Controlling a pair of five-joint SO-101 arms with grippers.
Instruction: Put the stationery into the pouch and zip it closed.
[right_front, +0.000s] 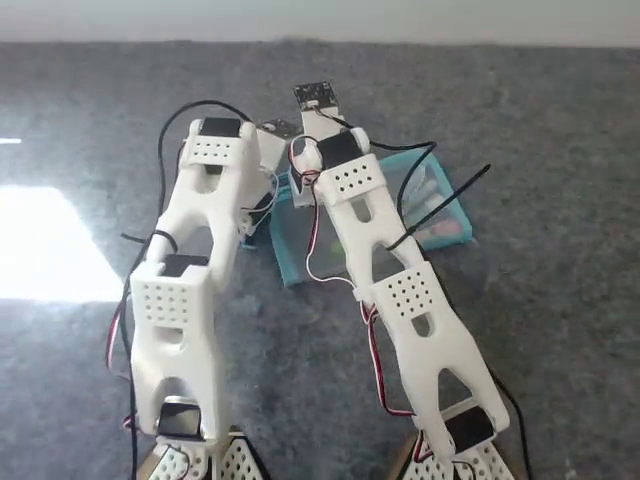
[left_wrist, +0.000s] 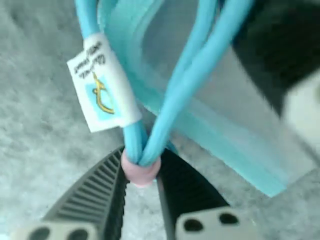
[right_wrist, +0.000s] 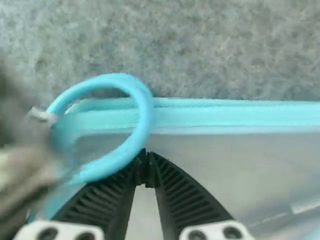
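A clear pouch (right_front: 443, 212) with a light blue rim lies on the grey table, with stationery (right_front: 437, 228) showing through its right end. My left gripper (right_front: 262, 205) is at the pouch's left end. In the left wrist view it (left_wrist: 141, 174) is shut on the pink bead (left_wrist: 141, 169) of the blue pull cord (left_wrist: 167, 122), which carries a white tag (left_wrist: 102, 82). My right gripper (right_front: 298, 186) is close beside it. In the right wrist view it (right_wrist: 145, 169) is shut on the pouch's clear wall (right_wrist: 240, 170), just below the blue zip band (right_wrist: 225, 114) and the cord loop (right_wrist: 142, 112).
Both white arms stretch from the near edge to the table's middle and cover much of the pouch. The grey table (right_front: 560, 110) runs bare all around. A bright patch of light (right_front: 45, 245) lies at the left.
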